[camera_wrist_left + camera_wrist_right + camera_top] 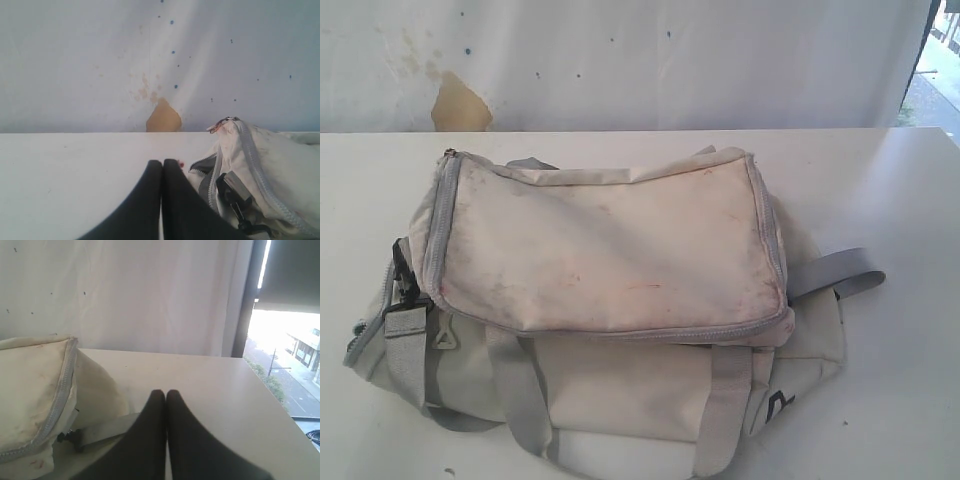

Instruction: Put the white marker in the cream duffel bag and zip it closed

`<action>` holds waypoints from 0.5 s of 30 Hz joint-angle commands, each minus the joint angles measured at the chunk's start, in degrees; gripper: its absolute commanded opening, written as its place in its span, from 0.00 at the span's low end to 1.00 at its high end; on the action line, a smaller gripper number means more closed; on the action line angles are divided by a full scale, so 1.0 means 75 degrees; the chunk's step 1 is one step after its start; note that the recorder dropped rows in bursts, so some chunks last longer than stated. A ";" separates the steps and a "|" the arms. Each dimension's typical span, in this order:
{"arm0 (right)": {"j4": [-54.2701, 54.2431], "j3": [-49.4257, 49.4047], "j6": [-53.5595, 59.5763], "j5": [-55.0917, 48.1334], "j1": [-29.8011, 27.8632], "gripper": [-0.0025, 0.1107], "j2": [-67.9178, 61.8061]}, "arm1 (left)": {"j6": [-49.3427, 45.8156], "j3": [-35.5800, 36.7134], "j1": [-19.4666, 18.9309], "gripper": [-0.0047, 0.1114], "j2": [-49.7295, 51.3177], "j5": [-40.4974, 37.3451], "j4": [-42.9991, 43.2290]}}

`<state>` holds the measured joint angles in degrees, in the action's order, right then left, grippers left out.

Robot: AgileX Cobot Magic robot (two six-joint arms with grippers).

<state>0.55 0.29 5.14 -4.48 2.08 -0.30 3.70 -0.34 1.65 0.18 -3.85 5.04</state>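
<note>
The cream duffel bag lies in the middle of the white table, its stained top flap down and the grey zipper run round the flap's edge. The white marker is out of view. Neither gripper shows in the exterior view. In the left wrist view my left gripper is shut and empty over bare table, just beside the bag's end with its black buckle. In the right wrist view my right gripper is shut and empty beside the bag's other end, above a grey strap.
A white backdrop with a brown torn patch stands behind the table. A window lies past the table's right end. Grey straps hang over the bag's front and stick out on its right.
</note>
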 commanded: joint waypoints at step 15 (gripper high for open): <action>0.0079 -0.0039 -0.0054 -0.0373 0.0026 0.02 0.0040 | 0.0073 0.0045 0.0029 0.04 -0.0024 -0.0011 -0.0065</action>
<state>0.55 0.29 5.14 -7.22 2.27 -0.30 3.95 -0.29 1.65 0.18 -3.85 5.04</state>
